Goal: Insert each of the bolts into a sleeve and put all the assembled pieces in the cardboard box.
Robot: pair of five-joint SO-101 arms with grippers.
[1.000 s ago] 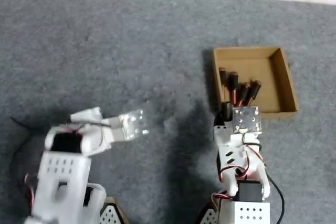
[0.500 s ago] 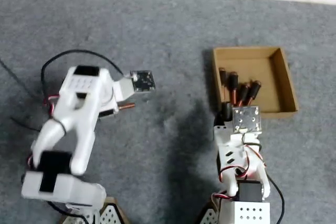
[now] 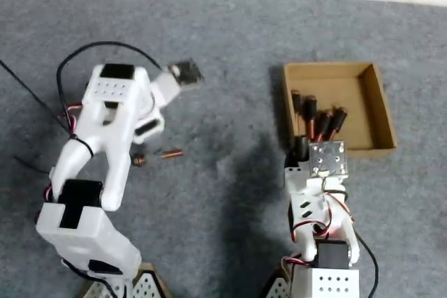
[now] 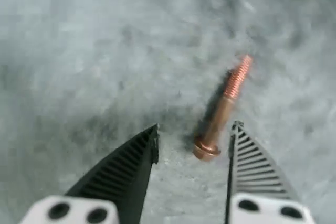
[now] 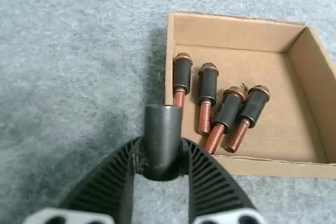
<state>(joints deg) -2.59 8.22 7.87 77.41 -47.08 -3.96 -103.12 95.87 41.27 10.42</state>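
- The left hand point(image 4: 194, 132) hangs low over the grey desk point(image 3: 230, 47) with its jaws spread apart — nothing in them.
- A loose copper bolt point(image 4: 220, 111) lies flat on the desk. Its head sits between the two fingertips, and its threaded end points away from the hand.
- The right hand point(image 5: 163, 148) is clenched on a black sleeve point(image 5: 163, 121), held upright just outside the cardboard box point(image 5: 247, 30).
- Four assembled pieces point(image 5: 229, 109) lie in the box — side by side, on the sleeve's side.
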